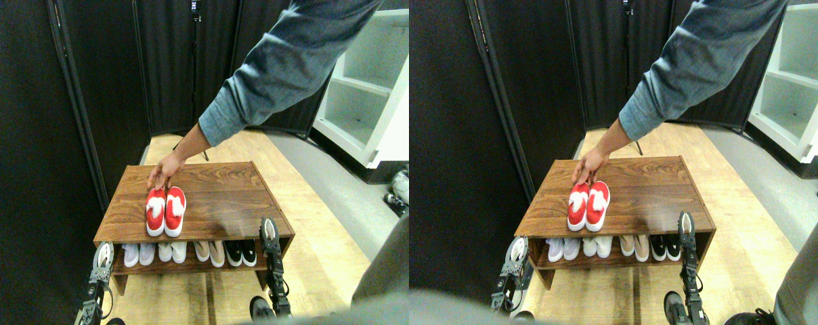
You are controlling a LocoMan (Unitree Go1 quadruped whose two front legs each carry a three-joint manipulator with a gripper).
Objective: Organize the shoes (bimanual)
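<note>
- Your left pincer (102, 256) sits at the counter's front left corner, your right pincer (268, 230) at its front right edge; you cannot tell whether either is clenched or released.
- You see the shoes (165, 211), bright red slip-ons with white fluffy lining, side by side on the dark wood-grain counter (226, 203), left of centre.
- A person's hand (163, 172) in a grey-blue sleeve touches their far ends.
- White, beige and black pairs (189, 252) line the shelf beneath.

We see fluffy-lined bright red slip-on shoes (164, 210) at ten o'clock on the smooth, grained dark wood rack (226, 203), beneath a blue-grey cloth sleeve (280, 68).
</note>
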